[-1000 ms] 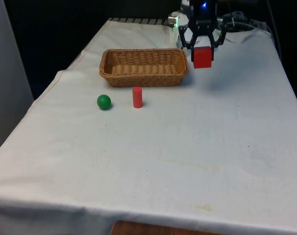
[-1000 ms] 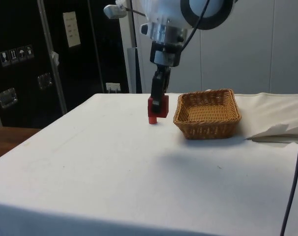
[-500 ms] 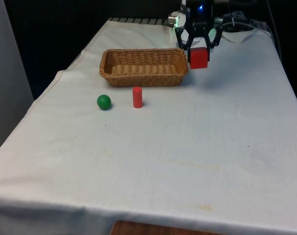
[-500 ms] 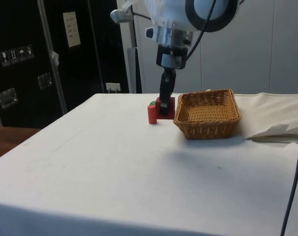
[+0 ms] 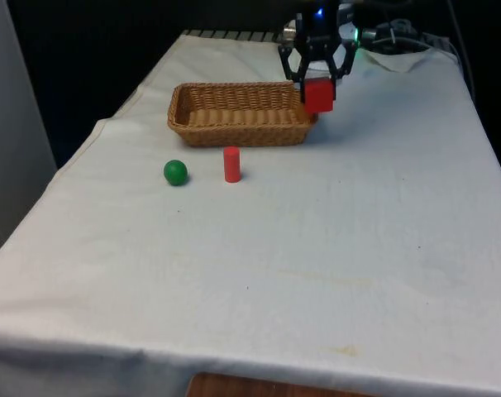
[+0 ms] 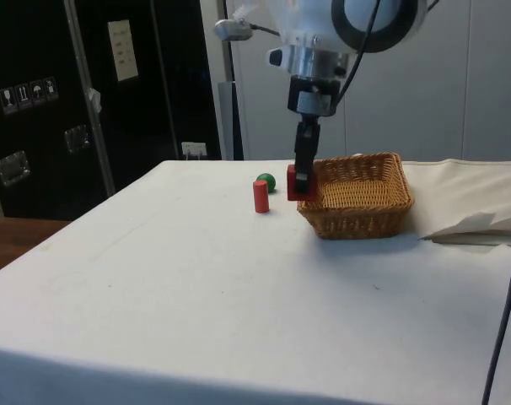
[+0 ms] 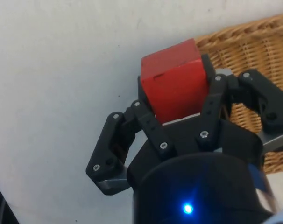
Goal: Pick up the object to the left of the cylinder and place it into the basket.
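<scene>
Red cube (image 5: 318, 93): clamped between the fingers of the gripper (image 5: 317, 84), held off the cloth just above the basket's rim at the front view's right end.
Gripper: clenched on the cube, pointing down.
Basket (image 5: 240, 124): wicker, rectangular, on the white cloth (image 5: 317, 248); in the wrist view its weave lies just beside the cube (image 7: 175, 84).
Cylinder (image 5: 231, 164): red, upright, near the basket's front wall.
Ball (image 5: 175, 172): green, near the cylinder on the front view's left, apart from it.
</scene>
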### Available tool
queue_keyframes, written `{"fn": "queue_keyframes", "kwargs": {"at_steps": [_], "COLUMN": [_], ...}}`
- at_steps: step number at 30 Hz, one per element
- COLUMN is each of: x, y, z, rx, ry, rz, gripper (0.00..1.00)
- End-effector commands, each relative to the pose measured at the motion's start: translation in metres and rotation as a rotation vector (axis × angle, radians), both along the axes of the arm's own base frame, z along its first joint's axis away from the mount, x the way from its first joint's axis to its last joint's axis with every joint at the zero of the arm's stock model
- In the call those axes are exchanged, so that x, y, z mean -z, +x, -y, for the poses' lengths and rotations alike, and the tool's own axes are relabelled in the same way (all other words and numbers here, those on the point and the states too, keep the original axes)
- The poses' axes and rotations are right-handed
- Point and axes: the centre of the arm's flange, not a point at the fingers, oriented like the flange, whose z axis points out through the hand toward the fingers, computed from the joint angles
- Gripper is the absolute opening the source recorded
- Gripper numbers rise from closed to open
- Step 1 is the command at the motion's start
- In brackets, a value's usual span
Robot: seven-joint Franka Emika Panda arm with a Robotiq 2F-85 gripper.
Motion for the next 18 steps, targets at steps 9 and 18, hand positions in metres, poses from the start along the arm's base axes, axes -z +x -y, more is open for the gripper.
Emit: {"fn": "queue_keyframes", "kwargs": {"at_steps": [9,18], "x": [0.005,0.007], "y": [-0.012,-0.016], "z": [0.026,0.052], "rx": [-0.012,-0.021], "ry": [-0.006,-0.011], "rz": [-0.003,-0.007], "gripper": [0.01,0.01]}}
